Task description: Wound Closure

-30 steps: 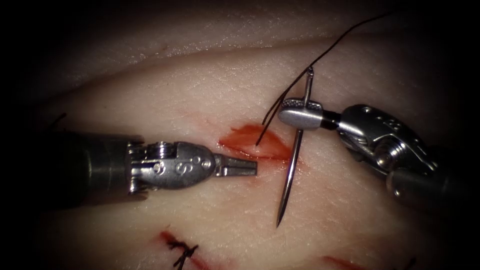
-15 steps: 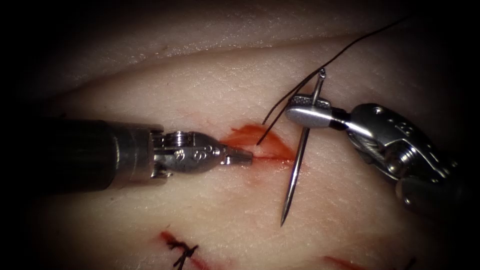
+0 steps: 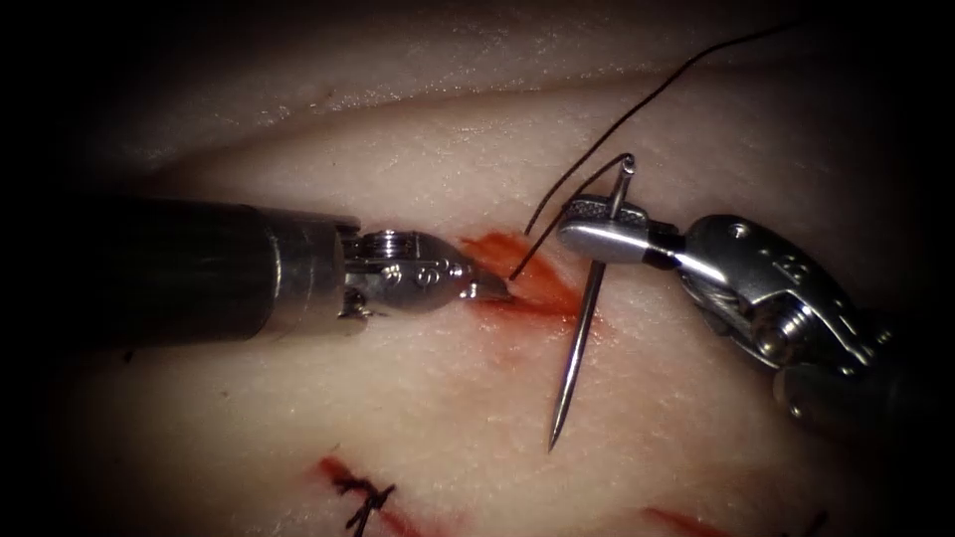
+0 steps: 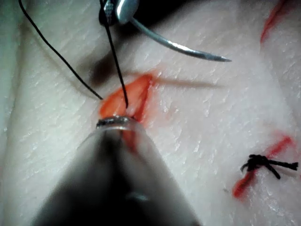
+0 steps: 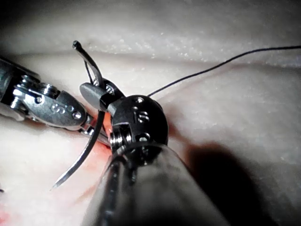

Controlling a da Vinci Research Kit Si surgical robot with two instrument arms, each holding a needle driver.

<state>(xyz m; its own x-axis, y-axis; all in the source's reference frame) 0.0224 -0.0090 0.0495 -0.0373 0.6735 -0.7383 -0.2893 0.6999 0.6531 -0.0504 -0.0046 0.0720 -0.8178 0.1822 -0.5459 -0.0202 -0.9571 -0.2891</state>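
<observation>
On the pale tissue (image 3: pixel 418 398) lies a short red cut (image 3: pixel 532 283). My right tool (image 3: pixel 585 229) comes from the right, its jaws shut on the curved needle (image 3: pixel 582 328) close to its tail end. The needle hangs free of the tissue, its point over the skin below the cut's right end. Dark thread (image 3: pixel 637 104) runs from the tail, one strand dipping into the cut, another leading off to the upper right. My left tool (image 3: pixel 492 288) has its jaws shut with the tip against the cut's left edge. The left wrist view has the needle (image 4: pixel 178 46) above the cut (image 4: pixel 127 96).
A finished stitch with a dark knot (image 3: pixel 363 497) sits on another red cut near the lower edge, also seen as a knot (image 4: pixel 261 163) in the left wrist view. A further red mark (image 3: pixel 676 519) lies lower right. The right wrist view has both tools meeting at the cut, left tool (image 5: pixel 51 110) beside the needle (image 5: pixel 89 141).
My left tool has slid right and slightly up until its tip reached the cut's left edge. The right tool kept the needle and shifted only a little.
</observation>
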